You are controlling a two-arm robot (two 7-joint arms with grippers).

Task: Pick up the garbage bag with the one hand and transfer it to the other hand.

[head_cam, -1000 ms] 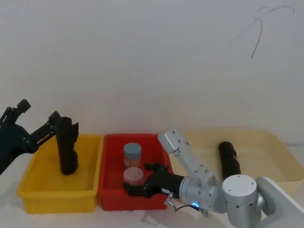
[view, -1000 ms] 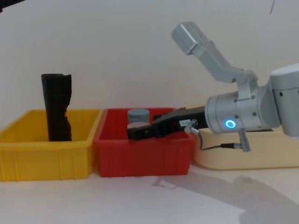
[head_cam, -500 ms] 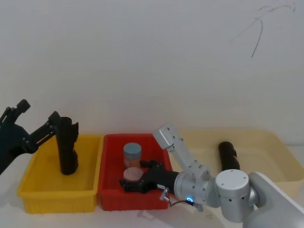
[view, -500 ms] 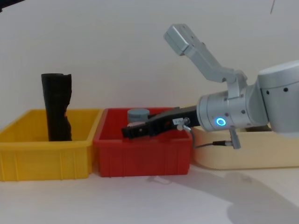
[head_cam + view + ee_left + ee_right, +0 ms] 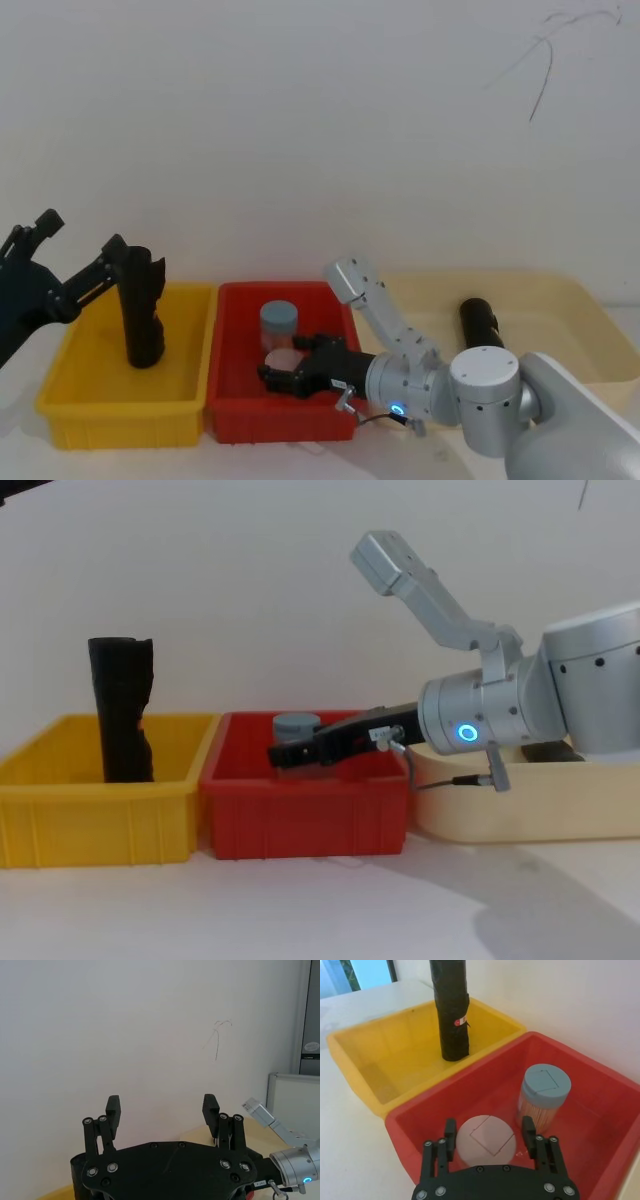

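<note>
Over the last 1 second the right gripper has slid deeper across the red bin, drifting toward 10 o'clock in the head view. Its forearm has swung with it. Its jaws are spread wide and hold nothing. In the right wrist view they straddle the pink-lidded jar without touching it, with the blue-lidded jar just beside at 2 o'clock.

The garbage bag has not moved. It stands upright in the yellow bin, and its red-and-white label shows in the right wrist view. From the right gripper it lies at about 9 o'clock, still well apart.

The left gripper has stayed put near the top of the bag. Its jaws are wide open and empty in the left wrist view, and I cannot tell whether one finger touches the roll.

A 2nd black roll lies untouched in the cream tray.

My reading is that nothing is grasped yet, so the pickup and the handover both remain to be done. The right arm seems to be travelling toward the bag's side of the table.
</note>
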